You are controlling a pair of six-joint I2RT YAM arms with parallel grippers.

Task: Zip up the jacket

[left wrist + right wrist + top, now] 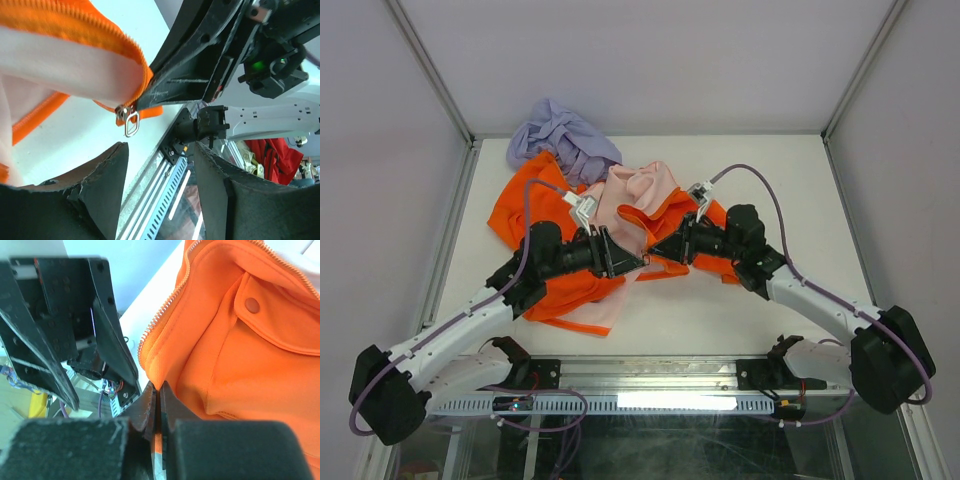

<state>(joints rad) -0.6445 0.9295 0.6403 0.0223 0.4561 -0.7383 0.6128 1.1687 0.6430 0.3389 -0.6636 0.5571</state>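
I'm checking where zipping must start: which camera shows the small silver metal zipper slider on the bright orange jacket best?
The left wrist view: the silver metal zipper slider hangs close and sharp at the edge of the bright orange fabric jacket. The right wrist view shows only zipper teeth; the top view does not show it.

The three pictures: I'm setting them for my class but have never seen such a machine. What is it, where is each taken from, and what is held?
A left robot arm and a right robot arm stand at the near edge of a white table, each ending in a two-finger end effector. The wide picture looks down from above; the others come from wrist cameras. On the table lie a large bright orange fabric jacket with pale pink lining and, behind it, a crumpled lavender cloth. The right end effector is shut on the jacket's edge beside the metal zipper pull. The left end effector is open, holding nothing.
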